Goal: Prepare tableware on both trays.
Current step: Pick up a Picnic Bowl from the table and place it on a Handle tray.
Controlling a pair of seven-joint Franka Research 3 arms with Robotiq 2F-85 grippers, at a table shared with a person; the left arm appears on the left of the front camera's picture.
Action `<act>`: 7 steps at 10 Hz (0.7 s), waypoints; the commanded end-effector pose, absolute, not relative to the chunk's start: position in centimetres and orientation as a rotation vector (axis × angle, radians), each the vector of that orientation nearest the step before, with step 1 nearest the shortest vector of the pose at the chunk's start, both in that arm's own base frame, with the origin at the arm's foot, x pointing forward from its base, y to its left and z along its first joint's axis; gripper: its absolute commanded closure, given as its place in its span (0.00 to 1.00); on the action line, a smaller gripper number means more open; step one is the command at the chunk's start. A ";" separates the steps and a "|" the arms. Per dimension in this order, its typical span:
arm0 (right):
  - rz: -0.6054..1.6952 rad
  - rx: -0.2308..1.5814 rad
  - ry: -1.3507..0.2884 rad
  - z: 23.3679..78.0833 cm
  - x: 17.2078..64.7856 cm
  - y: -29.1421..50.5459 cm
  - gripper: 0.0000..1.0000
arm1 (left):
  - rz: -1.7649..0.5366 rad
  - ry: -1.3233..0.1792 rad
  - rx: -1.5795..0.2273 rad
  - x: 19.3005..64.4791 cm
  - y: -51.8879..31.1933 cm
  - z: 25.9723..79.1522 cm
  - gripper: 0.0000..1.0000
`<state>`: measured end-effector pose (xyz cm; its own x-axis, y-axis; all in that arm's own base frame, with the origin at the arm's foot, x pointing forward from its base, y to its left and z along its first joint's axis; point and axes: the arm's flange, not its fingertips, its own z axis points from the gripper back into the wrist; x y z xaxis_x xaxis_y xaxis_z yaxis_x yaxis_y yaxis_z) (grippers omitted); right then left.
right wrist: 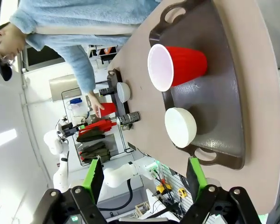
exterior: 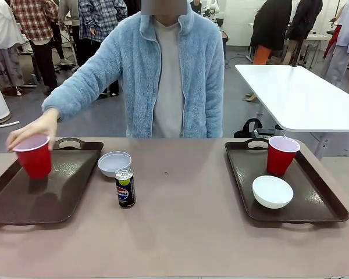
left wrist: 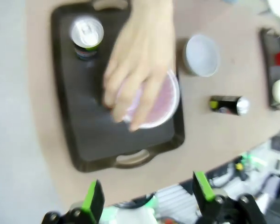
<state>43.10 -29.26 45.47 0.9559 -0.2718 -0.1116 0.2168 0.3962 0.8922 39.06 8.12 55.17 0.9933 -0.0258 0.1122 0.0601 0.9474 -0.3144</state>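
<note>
Left tool (left wrist: 147, 196), closest to its wrist camera: green-padded fingers spread apart, nothing between them, high above the beige tabletop (exterior: 186, 232). Left dark brown rectangular plastic tray (exterior: 11, 203) carries one small black Pepsi can (left wrist: 86, 35) at a far corner. Person's hand (exterior: 32, 129) grips the rim of a red plastic party cup (exterior: 34, 157) over this tray; contact with the tray floor cannot be resolved. Judgement: set the cup upright on bare floor, apart from the can, leaving room for the small round white bowl (exterior: 114, 163) on the tabletop just right of the tray. Second black Pepsi can (exterior: 125, 188) stands just in front of that bowl, probably owed to the right dark brown tray (exterior: 314, 203), which holds a second red cup (exterior: 282, 154) and second white bowl (exterior: 272, 191). Right tool (right wrist: 144, 179): fingers apart, empty. Both tools should keep clear of the hand.
</note>
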 end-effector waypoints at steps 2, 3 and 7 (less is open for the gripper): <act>-0.309 1.129 -0.048 45.7 43.3 -29.4 0.07 | -0.112 -0.072 -0.163 42.0 3.4 53.7 0.00; -0.309 1.129 -0.048 45.7 43.3 -29.4 0.07 | -0.122 -0.085 -0.122 42.5 1.1 53.3 0.00; -0.309 1.129 -0.048 45.7 43.3 -29.4 0.07 | -0.154 -0.162 0.003 43.3 -5.4 51.1 0.00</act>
<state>43.12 -29.28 45.50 0.9560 -0.2713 -0.1113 0.2163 0.3964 0.8922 43.46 -4.52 52.03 0.9767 -0.1654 0.1367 0.1726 0.9841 -0.0423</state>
